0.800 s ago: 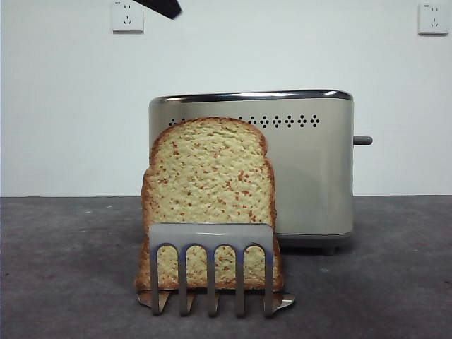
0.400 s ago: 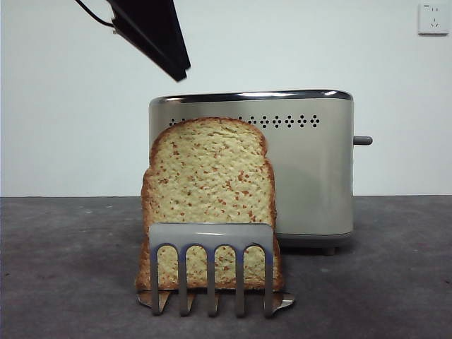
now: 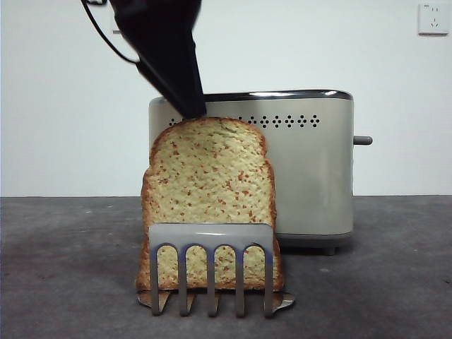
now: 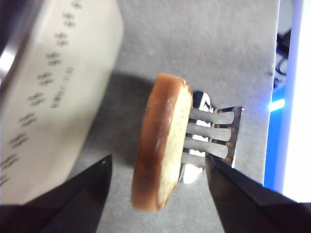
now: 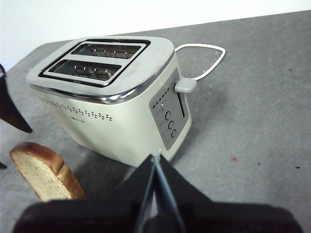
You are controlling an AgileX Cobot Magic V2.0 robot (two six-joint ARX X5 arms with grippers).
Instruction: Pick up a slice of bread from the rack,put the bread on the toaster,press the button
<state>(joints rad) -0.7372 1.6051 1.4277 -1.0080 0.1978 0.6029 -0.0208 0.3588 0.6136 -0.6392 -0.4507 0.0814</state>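
The slice of bread (image 3: pixel 209 201) is standing upright in the rack (image 3: pixel 212 272), its rounded crust on top and its lower part sitting behind the silver arched loops, and the rack is resting on the grey table (image 3: pixel 63 268) just in front of the toaster (image 3: pixel 311 166). The left gripper (image 4: pixel 158 167) is hanging right over the slice with its two black jaws spread wide, one on the toaster side and one on the rack side, the bread's crust edge between them and neither jaw touching it. In the front view that arm is showing as a big dark shape slanting in from above, its tip at the top left shoulder of the slice. The toaster is sitting behind, cream with a chrome rim and a row of dot holes, both slots showing empty in the right wrist view, and the button (image 3: pixel 362 140) is sticking out from its narrow end, untouched. The right gripper (image 5: pixel 156 160) is waiting beside that end of the toaster, jaws pressed together, gripping nothing. A white cord (image 5: pixel 206 58) is looping on the table behind the toaster.
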